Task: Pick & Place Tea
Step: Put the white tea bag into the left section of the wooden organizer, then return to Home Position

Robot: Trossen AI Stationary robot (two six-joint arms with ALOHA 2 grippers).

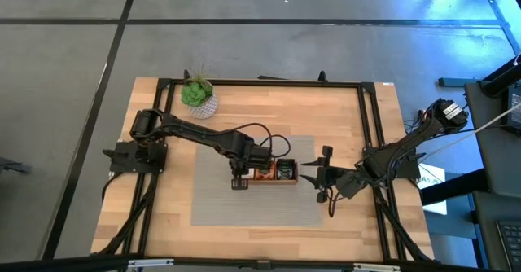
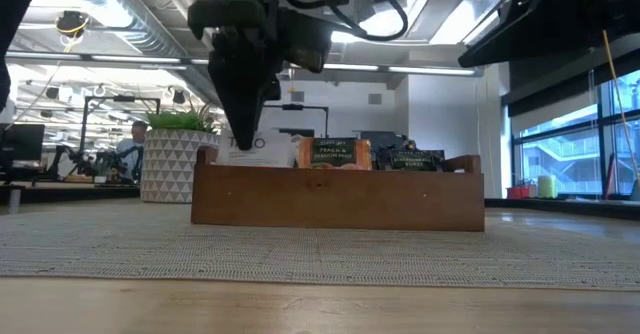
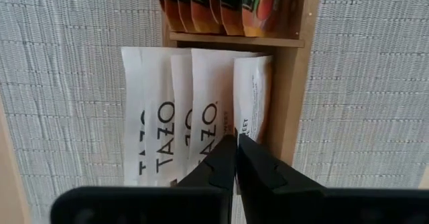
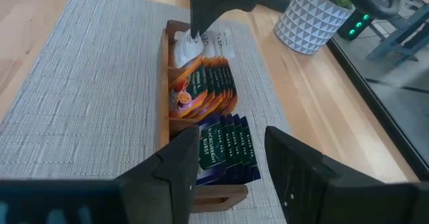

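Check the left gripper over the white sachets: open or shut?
Shut. In the left wrist view the left gripper has both fingertips pressed together over the white sachets in the tray's end compartment; nothing visibly between them.

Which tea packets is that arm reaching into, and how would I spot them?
On the grey mat sits a long wooden tray. The left gripper, shut, is over its end compartment nearest the potted plant. The white sachets there say TAZO; their neighbours are orange, then dark.

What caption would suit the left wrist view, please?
Left gripper shut above white sachets in the wooden tray.
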